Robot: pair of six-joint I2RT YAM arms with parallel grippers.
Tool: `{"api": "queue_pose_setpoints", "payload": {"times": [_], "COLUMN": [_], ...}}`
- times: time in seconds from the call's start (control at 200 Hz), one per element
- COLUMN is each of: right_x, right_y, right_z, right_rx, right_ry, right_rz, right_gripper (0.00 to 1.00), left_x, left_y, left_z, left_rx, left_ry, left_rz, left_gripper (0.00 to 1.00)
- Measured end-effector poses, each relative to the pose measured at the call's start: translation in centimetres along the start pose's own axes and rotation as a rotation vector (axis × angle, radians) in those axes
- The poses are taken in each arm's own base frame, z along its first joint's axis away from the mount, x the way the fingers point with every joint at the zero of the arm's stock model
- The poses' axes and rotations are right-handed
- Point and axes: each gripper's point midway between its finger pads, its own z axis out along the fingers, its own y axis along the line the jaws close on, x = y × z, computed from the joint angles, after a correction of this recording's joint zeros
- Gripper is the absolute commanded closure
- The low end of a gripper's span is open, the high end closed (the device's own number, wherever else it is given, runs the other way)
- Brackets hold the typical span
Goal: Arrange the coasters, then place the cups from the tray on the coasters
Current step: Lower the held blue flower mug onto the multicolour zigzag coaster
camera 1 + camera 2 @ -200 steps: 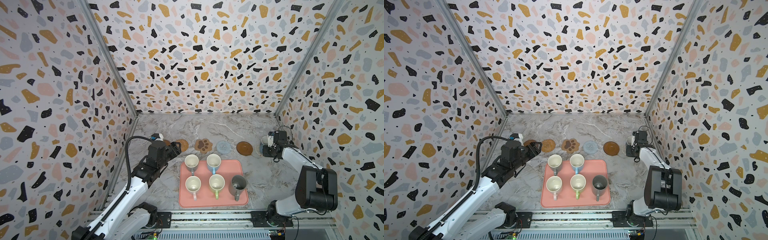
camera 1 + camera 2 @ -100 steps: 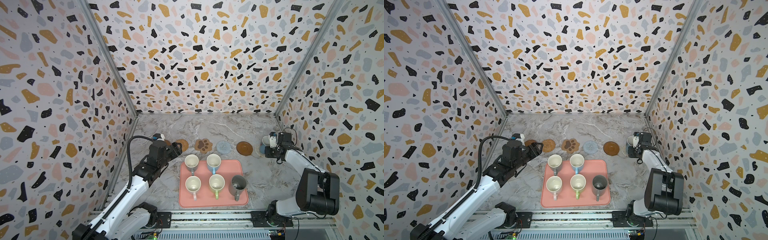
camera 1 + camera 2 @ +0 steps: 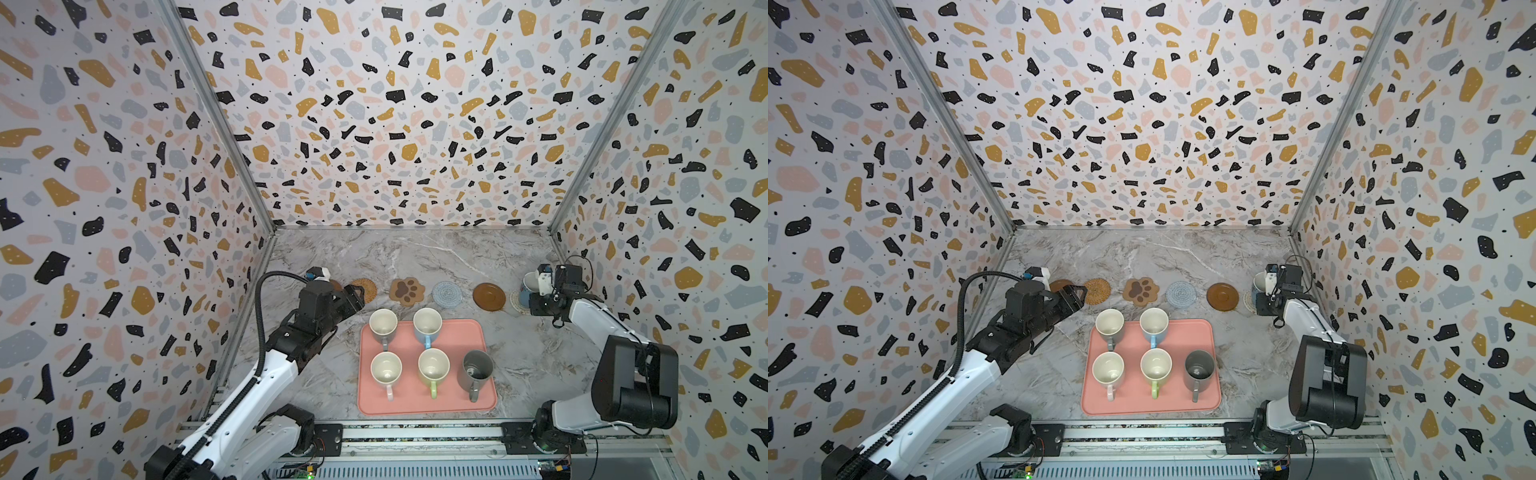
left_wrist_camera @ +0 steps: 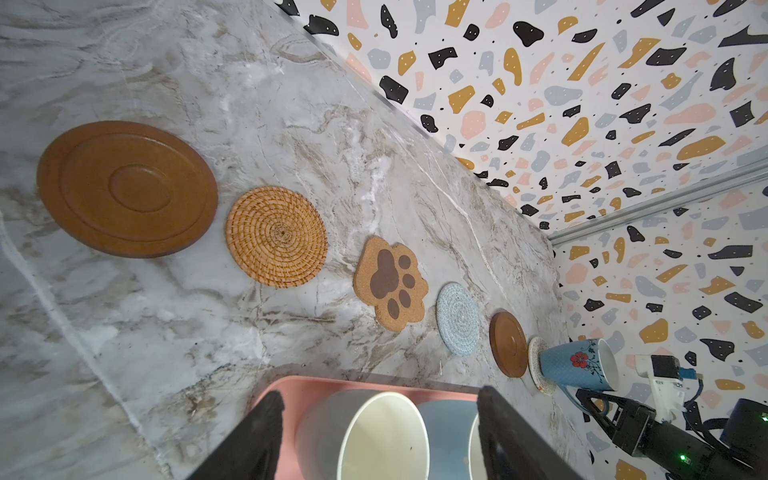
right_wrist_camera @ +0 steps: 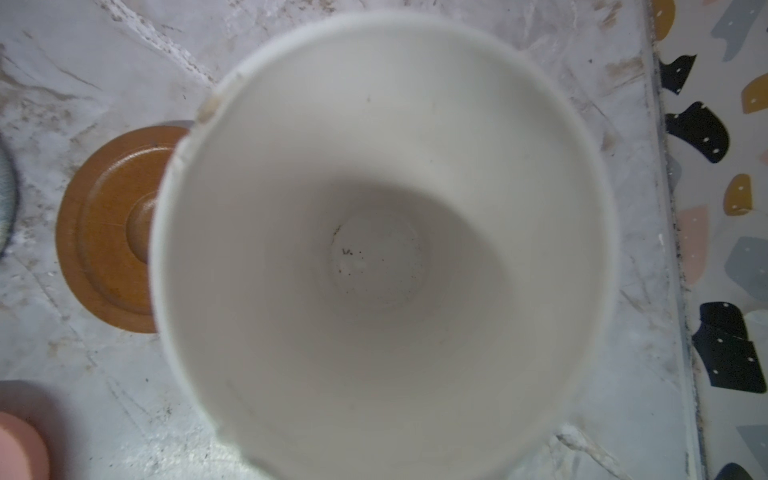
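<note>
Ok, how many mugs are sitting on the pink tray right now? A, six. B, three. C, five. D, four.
C: five stand on the tray: the grey-beige mug, light blue mug, pink mug, light green mug and dark grey mug; the flowered blue mug is off it, by the cream coaster.

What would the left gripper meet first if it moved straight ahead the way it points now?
Probably the grey-beige mug on the pink tray: the wrist view shows its rim right ahead of the open left gripper. Depth is unclear.
</note>
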Motion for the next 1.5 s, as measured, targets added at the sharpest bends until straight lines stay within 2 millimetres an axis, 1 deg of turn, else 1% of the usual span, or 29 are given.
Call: {"api": "queue_pose_setpoints", "payload": {"times": [0.2, 0.345, 0.41, 0.536, 0.771, 0.861, 1.031, 1.136, 1.341, 1.502], "right_x": [0.0, -0.2, -0.2, -0.2, -0.3, -0.3, -0.3, -0.4, -0.9, -0.9], "right_y": [0.0, -0.2, -0.2, -0.4, -0.9, -1.0, -1.0, -1.0, -1.1, -1.0], "right_z": [0.4, 0.6, 0.7, 0.7, 0.7, 0.7, 0.6, 0.5, -0.1, -0.3], "right_rx": [0.000, 0.006, 0.007, 0.017, 0.044, 0.050, 0.052, 0.053, 0.056, 0.056], "right_ry": [0.003, -0.005, -0.007, -0.005, -0.006, -0.006, -0.006, -0.012, -0.032, -0.031], "right_rz": [-0.005, -0.009, -0.010, -0.010, -0.011, -0.010, -0.010, -0.010, -0.011, -0.006], "right_gripper": [0.93, 0.89, 0.84, 0.77, 0.69, 0.64, 0.51, 0.45, 0.37, 0.32], "left_x": [0.0, 0.1, 0.1, 0.1, 0.1, 0.1, 0.1, 0.1, 0.1, 0.1], "left_y": [0.0, 0.0, 0.0, 0.0, 0.0, 0.0, 0.0, 0.0, 0.0, 0.0], "left_z": [0.0, 0.1, 0.1, 0.1, 0.1, 0.1, 0.1, 0.1, 0.1, 0.1], "left_rx": [0.000, 0.000, 0.000, -0.001, 0.000, 0.000, 0.000, 0.000, 0.000, 0.000], "left_ry": [0.002, 0.005, 0.005, 0.005, 0.005, 0.005, 0.006, 0.005, 0.005, 0.005], "left_rz": [0.000, 0.001, 0.001, 0.001, 0.001, 0.001, 0.001, 0.001, 0.001, 0.001], "left_gripper": [0.25, 0.25, 0.25, 0.25, 0.25, 0.25, 0.25, 0.25, 0.25, 0.25]}}
